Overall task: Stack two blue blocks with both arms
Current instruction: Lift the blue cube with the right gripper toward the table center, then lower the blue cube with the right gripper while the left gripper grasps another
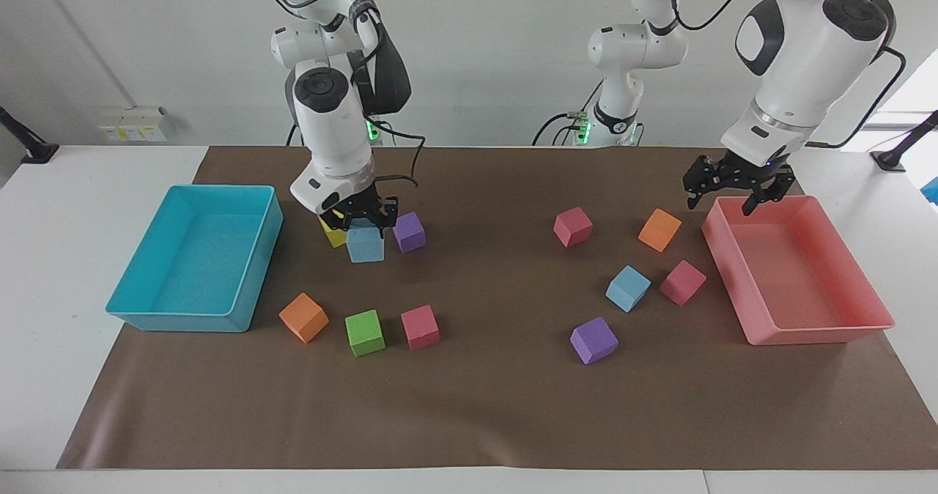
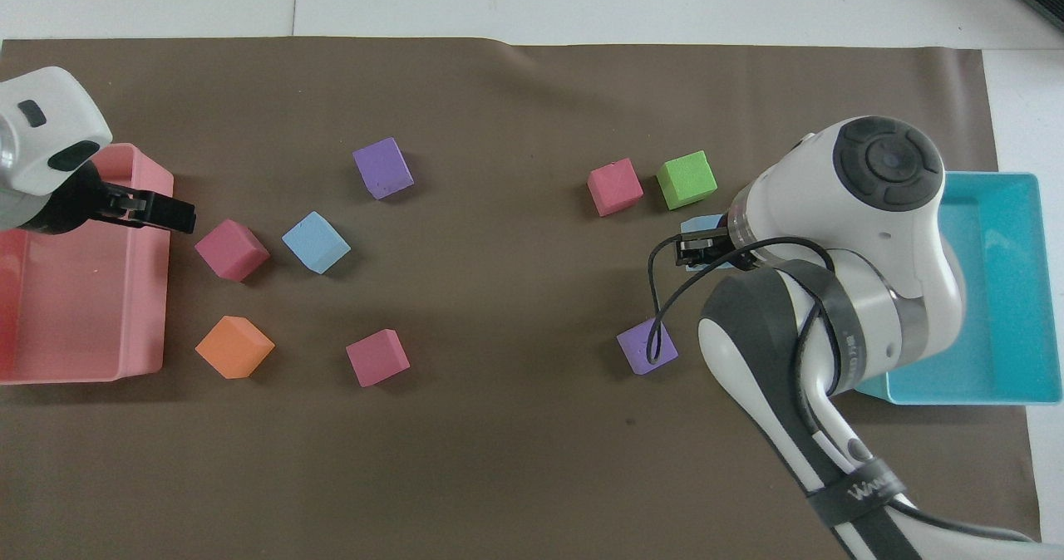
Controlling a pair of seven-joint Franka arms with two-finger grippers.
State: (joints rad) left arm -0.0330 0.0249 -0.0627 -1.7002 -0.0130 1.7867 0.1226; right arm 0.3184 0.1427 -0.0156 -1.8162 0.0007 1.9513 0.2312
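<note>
Brown mat (image 1: pixel 476 406) on a white table, right gripper (image 1: pixel 360 219) clamped on a blue block (image 1: pixel 365 245) raised above the mat beside the turquoise tray (image 1: pixel 192 319), left gripper (image 1: pixel 737 179) with jaws spread high above the mat beside the pink tray (image 1: pixel 813 329), second blue block (image 1: pixel 628 288) on the mat near the pink tray.

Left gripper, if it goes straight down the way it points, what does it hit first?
Probably the dark pink block beside the pink tray: the left gripper hangs open over the block, though depth is unclear.
</note>
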